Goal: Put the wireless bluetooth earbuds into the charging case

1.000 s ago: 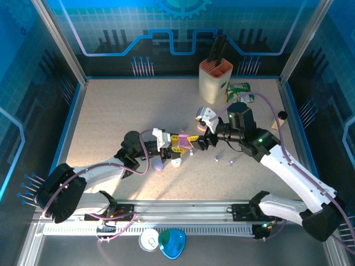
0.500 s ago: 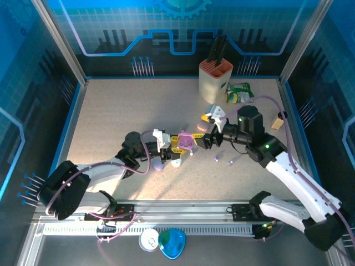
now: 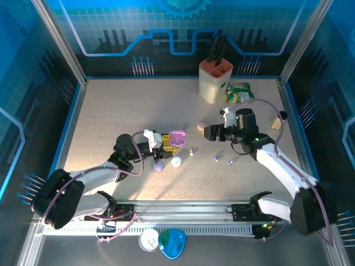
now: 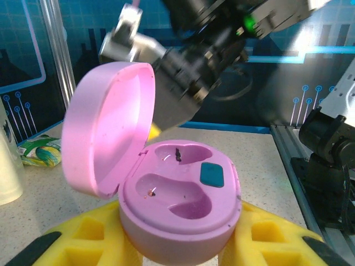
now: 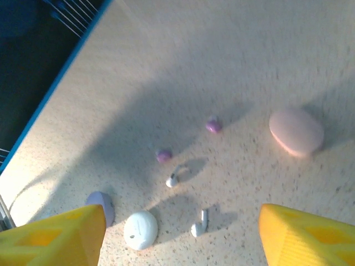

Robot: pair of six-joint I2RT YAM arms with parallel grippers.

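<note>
The right gripper (image 5: pixel 178 230) hung over the table (image 5: pixel 266 55) with its yellow fingers spread wide and nothing between them. Ahead of it and lower down lay a white earbud (image 5: pixel 198 223). Its stem ran roughly crosswise to the line between the two fingers, which I judged a fair lie for closing on it. Just beyond it sat a second white earbud (image 5: pixel 172 180), then a purple earbud (image 5: pixel 163 155), and another purple earbud (image 5: pixel 213 125) farther out. All of these wireless bluetooth earbuds were loose on the table, apart from one another.

Toward its left finger lay a closed white case (image 5: pixel 140 230) and a lilac case (image 5: pixel 101 206). Out past its right finger lay a pink case (image 5: pixel 297 132), also closed.

Across from it, the left gripper (image 4: pixel 176 252) was clamped on the charging case (image 4: pixel 183 194), holding it off the table with the lid hinged up and the mouth upward. Both wells were empty, with a teal button beside them.

The earbuds lay nearer the right arm, so the pick looked to be its job: forward and down first, then across to the held case.
</note>
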